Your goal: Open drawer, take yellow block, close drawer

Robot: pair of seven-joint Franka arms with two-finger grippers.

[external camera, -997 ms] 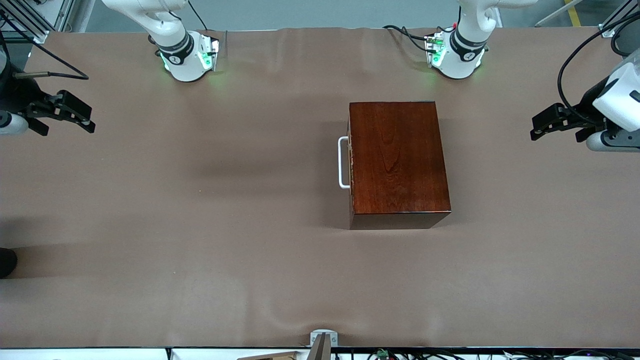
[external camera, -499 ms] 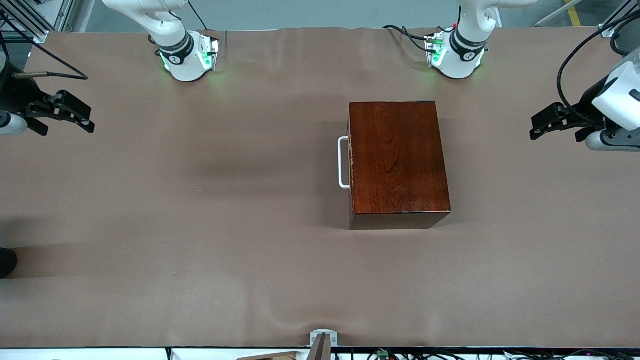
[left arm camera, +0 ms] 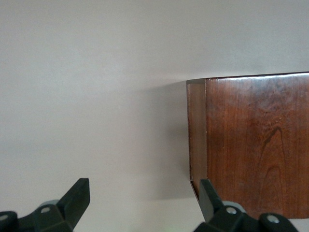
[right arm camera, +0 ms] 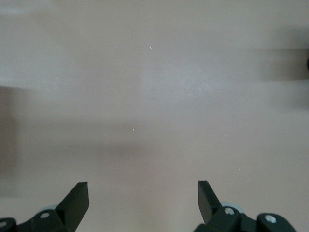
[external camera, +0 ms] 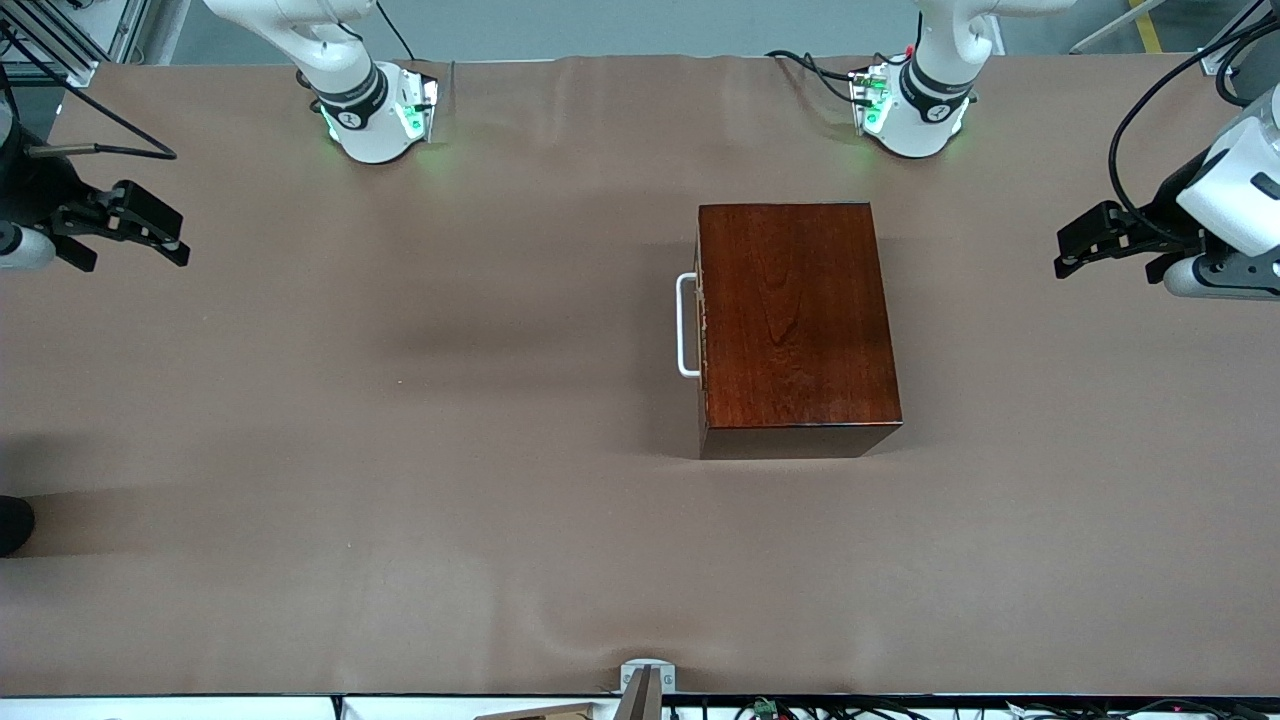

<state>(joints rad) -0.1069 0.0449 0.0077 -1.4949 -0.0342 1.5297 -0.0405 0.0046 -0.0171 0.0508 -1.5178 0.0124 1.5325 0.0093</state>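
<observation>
The dark mahogany box (external camera: 795, 320) stands on the brown table with its drawer (external camera: 701, 320) shut. The drawer's white handle (external camera: 684, 325) faces the right arm's end of the table. The yellow block is hidden. My left gripper (external camera: 1062, 255) hovers open over the table at the left arm's end, apart from the box. In the left wrist view its gripper (left arm camera: 144, 193) holds nothing, and a corner of the box (left arm camera: 256, 145) shows ahead. My right gripper (external camera: 183, 242) waits open at the right arm's end, and in its wrist view that gripper (right arm camera: 143, 193) has only bare table in front of it.
The two arm bases (external camera: 375, 115) (external camera: 915, 110) stand along the table edge farthest from the front camera. A small metal bracket (external camera: 648, 680) sits at the nearest edge. Brown table cover (external camera: 450, 400) spreads wide in front of the drawer.
My left gripper has drifted slightly toward the box. The right arm and the box have not moved.
</observation>
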